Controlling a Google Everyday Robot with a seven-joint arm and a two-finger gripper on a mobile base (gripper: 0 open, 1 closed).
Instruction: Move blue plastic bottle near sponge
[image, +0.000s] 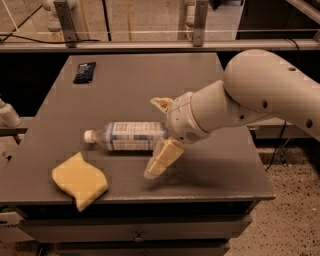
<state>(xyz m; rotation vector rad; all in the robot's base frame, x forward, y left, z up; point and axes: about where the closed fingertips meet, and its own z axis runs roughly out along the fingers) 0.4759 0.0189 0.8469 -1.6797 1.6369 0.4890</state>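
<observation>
The blue plastic bottle (131, 135) lies on its side on the grey table (150, 80), white cap pointing left. The pale yellow sponge (80, 180) lies flat near the table's front left corner, a short gap below and left of the bottle's cap. My gripper (159, 135) is at the bottle's right end, open. One tan finger (162, 103) is behind the bottle and the other (161, 159) in front of it, spread wide and off the bottle. The white arm comes in from the right.
A small flat dark blue packet (84, 72) lies at the table's far left. A rail with metal posts (65, 22) runs behind the table. A white object (9, 115) sticks in at the left edge. The sponge's front tip sticks out over the table's front edge.
</observation>
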